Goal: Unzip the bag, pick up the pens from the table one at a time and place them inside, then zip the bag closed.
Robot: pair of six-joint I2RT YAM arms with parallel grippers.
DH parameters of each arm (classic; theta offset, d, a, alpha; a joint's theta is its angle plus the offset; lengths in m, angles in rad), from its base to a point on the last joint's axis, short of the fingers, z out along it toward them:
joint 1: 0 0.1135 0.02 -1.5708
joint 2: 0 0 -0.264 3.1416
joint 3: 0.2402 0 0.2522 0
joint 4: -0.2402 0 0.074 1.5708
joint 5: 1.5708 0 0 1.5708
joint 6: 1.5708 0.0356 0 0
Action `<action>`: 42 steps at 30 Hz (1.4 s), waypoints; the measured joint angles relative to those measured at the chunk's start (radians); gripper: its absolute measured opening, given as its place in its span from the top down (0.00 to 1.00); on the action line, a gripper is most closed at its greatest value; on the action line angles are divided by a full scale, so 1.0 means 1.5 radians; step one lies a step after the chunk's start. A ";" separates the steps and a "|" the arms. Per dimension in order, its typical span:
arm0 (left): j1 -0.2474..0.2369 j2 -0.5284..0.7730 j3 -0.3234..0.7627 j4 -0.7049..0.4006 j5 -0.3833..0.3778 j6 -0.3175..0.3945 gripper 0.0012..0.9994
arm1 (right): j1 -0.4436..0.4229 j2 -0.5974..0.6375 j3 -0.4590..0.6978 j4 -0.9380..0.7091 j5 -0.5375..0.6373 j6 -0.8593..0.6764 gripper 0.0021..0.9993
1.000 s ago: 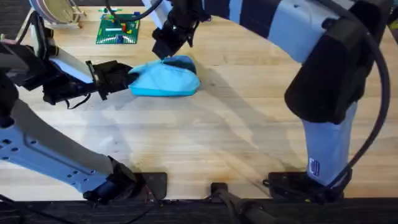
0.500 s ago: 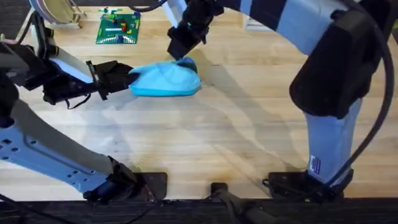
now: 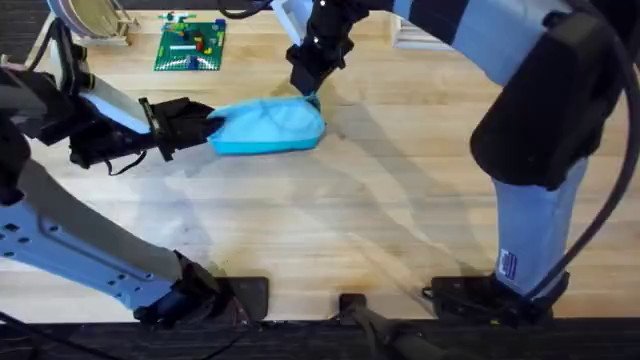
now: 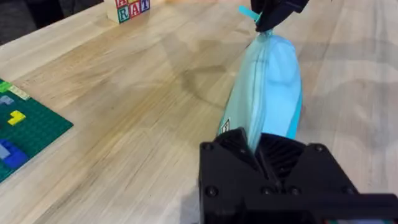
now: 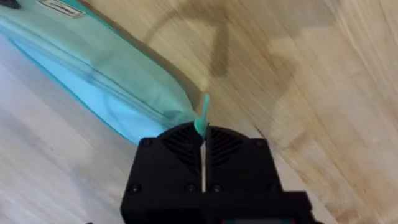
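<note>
The small light-blue soft fabric pouch [image 3: 268, 129] lies on the pale wooden tabletop [image 3: 400, 210], stretched between both arms. The left gripper [image 3: 205, 125] pinches the pouch's near end, its black fingers [image 4: 239, 142] closed on the fabric. At the far end the right gripper [image 3: 312, 88] has its jaws pressed together on the teal zipper tab [image 5: 201, 118], which pokes out between them.

It looks like the zip-closing pull, with no pens lying loose on the tabletop around the pouch. The risks: that tab is thin and barely held, so a sharp tug could slip it free. If the left grip gives, the whole pouch would slide along instead of the slider moving. Pulling upward rather than along the zipper line could lift and twist the fabric, jamming the slider.
</note>
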 joint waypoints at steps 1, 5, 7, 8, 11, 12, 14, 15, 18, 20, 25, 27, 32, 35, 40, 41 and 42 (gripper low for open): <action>0.000 0.000 0.000 -0.001 0.000 0.000 0.96 | 0.000 -0.002 0.000 -0.004 0.008 0.000 0.97; 0.000 0.000 0.000 -0.001 0.000 0.000 0.96 | -0.002 -0.006 0.001 -0.016 0.037 0.000 0.97; -0.001 0.000 0.000 -0.001 0.000 0.000 0.96 | -0.003 -0.006 0.001 -0.019 0.039 0.000 0.97; -0.001 0.000 0.000 -0.001 0.000 0.000 0.96 | -0.003 -0.006 0.001 -0.021 0.040 0.001 0.97; -0.003 0.000 0.000 -0.003 0.000 0.000 0.96 | -0.008 -0.006 0.001 -0.034 0.041 0.009 0.97; -0.004 0.000 0.000 -0.003 0.000 0.000 0.96 | -0.013 -0.006 0.001 -0.039 0.040 0.014 0.97; -0.008 0.000 0.000 -0.006 0.000 0.000 0.96 | -0.021 -0.006 0.001 -0.046 0.036 0.022 0.97; -0.011 0.000 0.000 -0.006 0.000 0.000 0.96 | -0.025 -0.006 0.002 -0.049 0.033 0.026 0.97; -0.015 0.000 0.000 -0.008 0.000 0.000 0.96 | -0.038 -0.006 0.002 -0.057 0.027 0.042 0.97; -0.018 0.000 0.000 -0.008 0.001 0.000 0.96 | -0.048 -0.006 0.002 -0.055 0.020 0.059 0.97; -0.020 0.000 0.000 -0.008 0.001 0.000 0.96 | -0.075 -0.006 0.002 -0.062 0.019 0.105 0.97; -0.020 0.000 0.000 -0.008 0.002 0.000 0.96 | -0.083 -0.006 0.002 -0.061 0.015 0.123 0.97; -0.018 0.000 0.000 -0.007 0.000 0.000 0.96 | -0.099 -0.006 0.002 -0.056 0.040 0.148 0.97; -0.011 0.000 0.000 -0.005 -0.001 0.000 0.96 | -0.128 -0.006 0.000 -0.051 0.085 0.153 0.97; -0.002 0.000 0.000 -0.003 -0.001 0.000 0.96 | -0.160 -0.006 -0.004 -0.033 0.126 0.158 0.97; -0.002 0.000 0.000 -0.003 -0.001 0.000 0.96 | -0.159 -0.006 -0.004 -0.030 0.130 0.158 0.97; -0.002 0.000 0.000 -0.003 -0.001 0.000 0.96 | -0.157 -0.006 -0.005 -0.029 0.132 0.158 0.97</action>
